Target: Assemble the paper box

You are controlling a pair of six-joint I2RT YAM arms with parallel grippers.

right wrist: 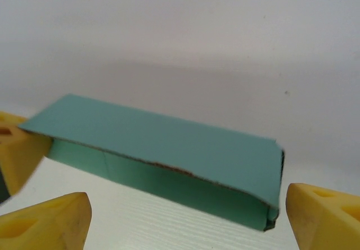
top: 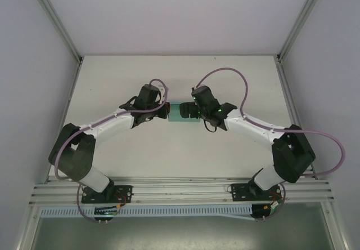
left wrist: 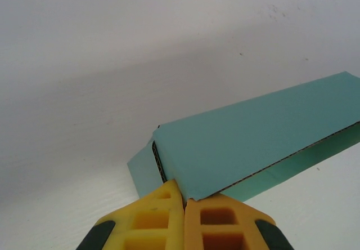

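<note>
The paper box [right wrist: 169, 148], a flat teal carton, lies on the white table [top: 169, 154] directly between the two grippers. From the left gripper [left wrist: 184, 202] it stretches ahead and to the right, its near corner at the fingertips. The yellow fingers [left wrist: 152, 222] are pressed together, and the corner of the top panel runs in between their tips, pinched there. The right gripper [right wrist: 187, 205] stands spread wide. Its fingers [right wrist: 48, 222] flank the box's long front wall, which sits just ahead of them without touching either one.
</note>
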